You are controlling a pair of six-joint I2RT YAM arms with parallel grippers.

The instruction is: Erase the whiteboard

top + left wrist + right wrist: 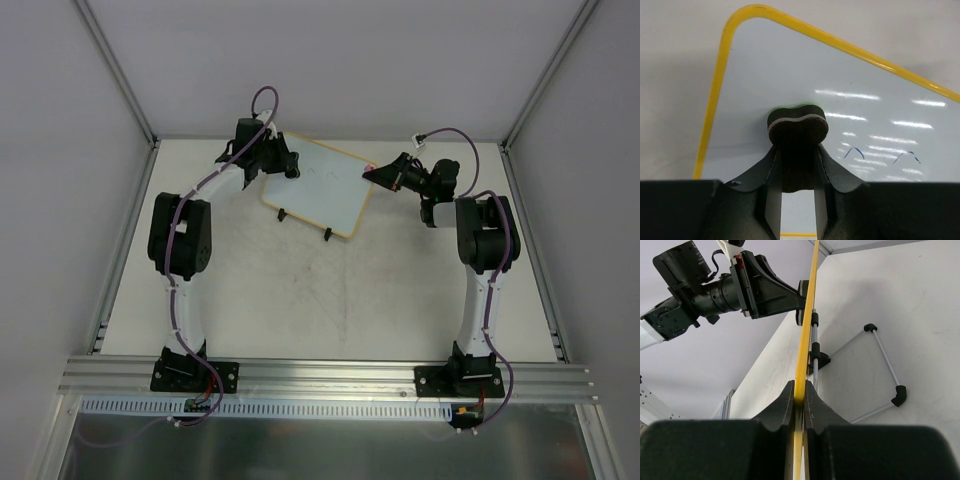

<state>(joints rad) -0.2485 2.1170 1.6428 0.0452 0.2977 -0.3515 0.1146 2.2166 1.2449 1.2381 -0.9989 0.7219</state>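
Observation:
The whiteboard stands tilted at the back middle of the table, white with a yellow rounded frame and two black feet. My left gripper is shut on a dark felt eraser, which is pressed against the board face near its upper left corner. Two small blue marks sit to the right of the eraser. My right gripper is shut on the board's right frame edge, which runs between the jaws. The left gripper shows behind that edge.
The board's wire stand with black joints rests on the table behind it. An aluminium rail runs along the near edge with both arm bases on it. Grey enclosure walls and posts close the back and sides.

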